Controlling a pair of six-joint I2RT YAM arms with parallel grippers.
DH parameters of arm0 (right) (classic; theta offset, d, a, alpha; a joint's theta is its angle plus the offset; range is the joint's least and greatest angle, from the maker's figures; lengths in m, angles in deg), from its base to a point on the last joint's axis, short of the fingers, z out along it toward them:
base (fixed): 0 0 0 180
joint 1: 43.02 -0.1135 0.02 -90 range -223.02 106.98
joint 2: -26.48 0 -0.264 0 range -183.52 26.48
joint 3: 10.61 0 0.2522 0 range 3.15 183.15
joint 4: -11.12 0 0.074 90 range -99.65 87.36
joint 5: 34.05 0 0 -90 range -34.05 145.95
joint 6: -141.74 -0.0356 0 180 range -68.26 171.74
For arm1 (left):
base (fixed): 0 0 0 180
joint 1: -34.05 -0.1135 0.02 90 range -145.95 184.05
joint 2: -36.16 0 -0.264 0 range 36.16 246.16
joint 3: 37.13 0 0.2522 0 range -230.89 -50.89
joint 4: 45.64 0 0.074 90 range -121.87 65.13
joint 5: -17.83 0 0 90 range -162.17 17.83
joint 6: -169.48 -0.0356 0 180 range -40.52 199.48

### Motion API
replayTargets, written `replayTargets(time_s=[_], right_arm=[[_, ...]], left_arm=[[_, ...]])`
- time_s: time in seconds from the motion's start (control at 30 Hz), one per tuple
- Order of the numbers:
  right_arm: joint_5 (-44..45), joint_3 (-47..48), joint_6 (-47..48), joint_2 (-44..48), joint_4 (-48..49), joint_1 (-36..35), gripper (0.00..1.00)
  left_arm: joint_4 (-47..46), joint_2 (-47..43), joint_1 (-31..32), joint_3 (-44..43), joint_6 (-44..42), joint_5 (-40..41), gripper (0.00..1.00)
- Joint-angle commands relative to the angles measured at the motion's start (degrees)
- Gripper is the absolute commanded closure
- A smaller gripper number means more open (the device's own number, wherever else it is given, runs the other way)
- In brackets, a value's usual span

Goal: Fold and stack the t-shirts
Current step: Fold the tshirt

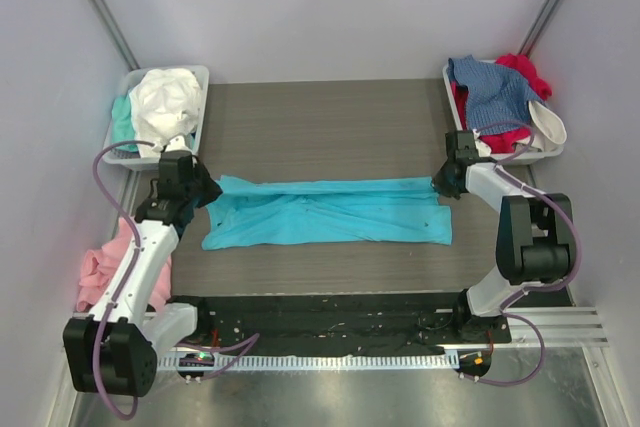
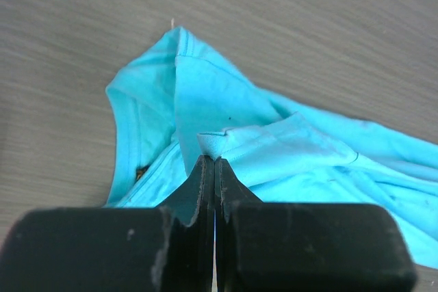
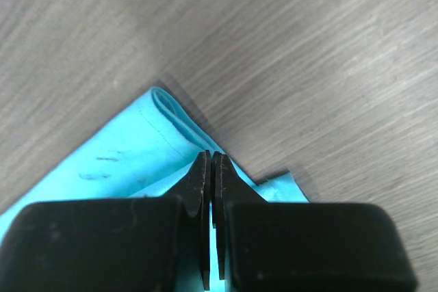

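Observation:
A turquoise t-shirt (image 1: 325, 212) lies stretched left to right as a long folded strip on the dark wood table. My left gripper (image 1: 212, 187) is shut on its left end; in the left wrist view the jaws (image 2: 215, 161) pinch a fold of the turquoise cloth (image 2: 205, 100). My right gripper (image 1: 440, 185) is shut on the shirt's far right corner; in the right wrist view it (image 3: 211, 156) pinches the hemmed edge of the cloth (image 3: 123, 158). White and mint shirts (image 1: 163, 99) fill the left tray. Denim-blue and red shirts (image 1: 497, 92) fill the right tray. A pink shirt (image 1: 100, 269) lies at the left edge.
A pale grey tray (image 1: 200, 75) stands at the back left corner and another (image 1: 447, 77) at the back right. Grey walls close in both sides. A black strip and cable chain (image 1: 330, 317) run along the near edge between the arm bases.

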State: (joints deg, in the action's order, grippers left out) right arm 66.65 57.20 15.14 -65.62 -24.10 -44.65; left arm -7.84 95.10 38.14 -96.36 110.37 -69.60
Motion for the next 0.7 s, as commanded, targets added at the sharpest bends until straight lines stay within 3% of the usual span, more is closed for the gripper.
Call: replayTargets(time_s=[0.0,0.17,0.2,0.27,0.3,0.4,0.67], right_arm=[[-0.33,-1.83,-0.23,3.06,1.59,0.4,0.99],[-1.56,-3.24,0.04,3.06,1.59,0.48,0.87],[-1.65,-3.5,0.04,3.32,1.68,0.4,0.79],[-1.73,-3.94,-0.05,3.5,1.59,0.49,0.7],[-1.65,-4.03,-0.22,4.02,1.68,0.49,0.54],[-1.03,-4.47,-0.75,4.9,1.68,0.4,0.39],[0.11,-4.21,-0.93,7.89,1.24,0.4,0.38]], left_arm=[[0.05,-3.21,-0.32,2.84,0.22,1.74,1.0],[0.93,-4.79,-0.32,5.04,2.59,2.44,1.0],[1.1,-5.06,-0.32,5.3,2.77,2.44,1.0],[1.63,-5.85,-0.32,6.44,3.64,2.88,1.0],[1.72,-6.11,-0.41,6.8,3.91,2.97,1.0],[2.25,-7.61,-0.32,8.03,4.87,3.41,1.0],[4.27,-11.38,-0.41,10.49,6.98,5.16,1.0]])
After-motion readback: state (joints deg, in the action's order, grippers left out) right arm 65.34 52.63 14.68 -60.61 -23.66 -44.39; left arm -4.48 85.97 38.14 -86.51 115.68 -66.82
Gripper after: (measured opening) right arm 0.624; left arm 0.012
